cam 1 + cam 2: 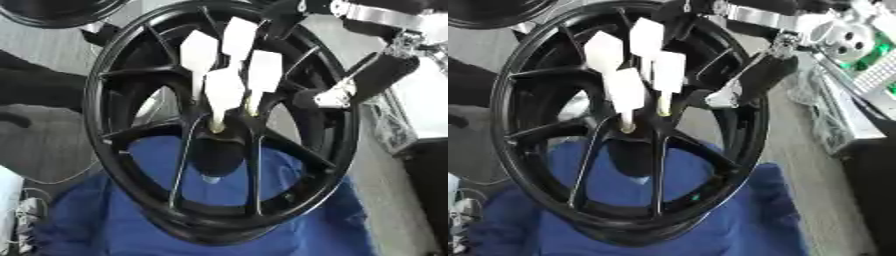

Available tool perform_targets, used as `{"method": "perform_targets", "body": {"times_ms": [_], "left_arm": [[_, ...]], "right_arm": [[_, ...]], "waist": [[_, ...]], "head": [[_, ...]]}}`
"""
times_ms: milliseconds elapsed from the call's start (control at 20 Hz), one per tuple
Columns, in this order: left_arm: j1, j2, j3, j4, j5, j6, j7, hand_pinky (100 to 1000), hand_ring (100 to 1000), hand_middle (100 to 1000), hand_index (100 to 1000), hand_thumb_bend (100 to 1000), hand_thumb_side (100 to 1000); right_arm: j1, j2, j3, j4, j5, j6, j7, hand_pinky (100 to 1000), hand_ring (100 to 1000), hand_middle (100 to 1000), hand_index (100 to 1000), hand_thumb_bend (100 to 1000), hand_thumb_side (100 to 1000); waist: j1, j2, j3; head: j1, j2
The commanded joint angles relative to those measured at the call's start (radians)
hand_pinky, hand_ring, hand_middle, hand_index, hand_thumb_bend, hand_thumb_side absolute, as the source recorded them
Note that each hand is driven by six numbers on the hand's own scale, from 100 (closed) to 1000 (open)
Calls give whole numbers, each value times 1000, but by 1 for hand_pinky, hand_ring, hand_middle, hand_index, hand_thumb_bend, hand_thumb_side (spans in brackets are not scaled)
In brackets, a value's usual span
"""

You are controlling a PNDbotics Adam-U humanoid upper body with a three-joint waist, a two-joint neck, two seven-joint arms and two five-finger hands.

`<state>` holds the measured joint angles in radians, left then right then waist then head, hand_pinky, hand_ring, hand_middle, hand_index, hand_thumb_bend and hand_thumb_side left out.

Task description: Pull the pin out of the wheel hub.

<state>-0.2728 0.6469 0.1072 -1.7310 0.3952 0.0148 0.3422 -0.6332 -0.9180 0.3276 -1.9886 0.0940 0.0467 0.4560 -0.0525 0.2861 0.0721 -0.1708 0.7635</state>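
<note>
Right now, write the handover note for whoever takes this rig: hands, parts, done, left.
Right hand: in from the upper right, at the wheel's right spokes beside the hub; whether its fingers are curled cannot be told. Left hand: not in view.
Wheel: black, standing on a blue cloth.
Pins: four with white flat heads, all seated in the hub.
Done: nothing pulled yet.
Left: take hold of one pin and draw it out.

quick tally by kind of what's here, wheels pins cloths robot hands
black wheel: 1, plus part of a second dark rim at the top left corner
white-tagged pins in the hub: 4
blue cloth under the wheel: 1
robot hand: 1, the right hand at the wheel's right side
total: 7, or 8 with the partial rim
</note>
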Motion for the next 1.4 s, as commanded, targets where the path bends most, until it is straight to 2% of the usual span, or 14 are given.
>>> {"method": "perform_targets", "body": {"times_ms": [50, 200, 300, 750, 1400], "left_arm": [[-5, 23, 9, -7, 1, 1, 1, 814, 780, 812, 819, 1000, 309], [-6, 21, 9, -7, 1, 2, 1, 814, 779, 810, 817, 1000, 308], [-7, 21, 9, -7, 1, 2, 1, 814, 777, 807, 808, 1000, 306], [-5, 22, 10, -7, 1, 4, 1, 814, 772, 799, 792, 1000, 303], [-1, 19, 11, -6, 8, 5, 5, 815, 765, 799, 780, 1000, 298]], "right_arm": [[-9, -12, -13, -11, 15, 34, -8, 893, 764, 740, 920, 413, 222], [-9, -7, -9, -11, 25, 57, -7, 877, 747, 708, 895, 375, 253], [-10, -5, -8, -11, 28, 67, -9, 858, 726, 647, 868, 318, 324], [-17, -2, -5, -11, 62, 97, -15, 844, 718, 629, 858, 246, 440], [-21, 16, 29, -11, 121, 108, 48, 858, 741, 656, 857, 258, 512]], "waist": [[4, -13, 1], [4, -9, 4], [4, -8, 5], [-1, -5, 6], [-6, -3, 7]], "head": [[-6, 0], [-10, 0], [-13, 1], [-17, 5], [-20, 5]]}}
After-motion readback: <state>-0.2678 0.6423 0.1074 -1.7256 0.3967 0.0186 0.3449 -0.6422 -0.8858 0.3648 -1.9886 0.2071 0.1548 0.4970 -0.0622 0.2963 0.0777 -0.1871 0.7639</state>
